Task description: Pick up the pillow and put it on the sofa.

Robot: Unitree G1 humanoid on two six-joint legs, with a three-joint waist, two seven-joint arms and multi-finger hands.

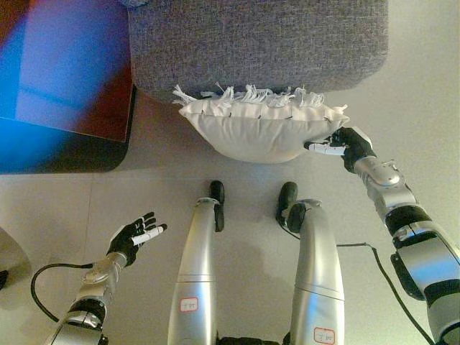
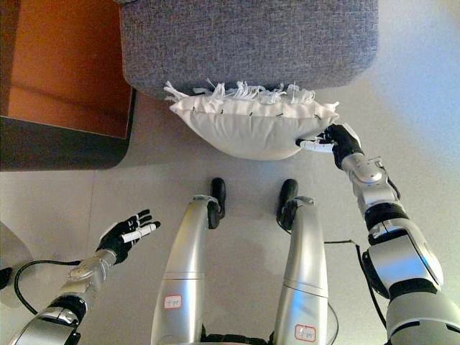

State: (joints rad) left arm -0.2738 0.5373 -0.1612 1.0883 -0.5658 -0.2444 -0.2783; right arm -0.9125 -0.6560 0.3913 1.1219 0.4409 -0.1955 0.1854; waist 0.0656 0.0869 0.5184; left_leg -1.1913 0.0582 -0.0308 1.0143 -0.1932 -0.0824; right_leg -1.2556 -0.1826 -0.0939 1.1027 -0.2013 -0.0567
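Observation:
A white pillow (image 1: 259, 133) with a fringed top edge lies on the floor, leaning against the front of the grey fabric sofa (image 1: 259, 43). My right hand (image 1: 346, 144) is at the pillow's lower right corner, and a straight white finger (image 1: 323, 149) with a black tip touches the pillow's edge. No fingers are curled round the cloth. My left hand (image 1: 135, 237) hovers over the floor at the lower left, well away from the pillow, with its fingers spread open and nothing in it.
A low dark-edged table with a brown top (image 2: 57, 72) stands to the left of the sofa, close to its side. Pale floor (image 1: 424, 86) stretches to the right of the sofa and in front of the pillow.

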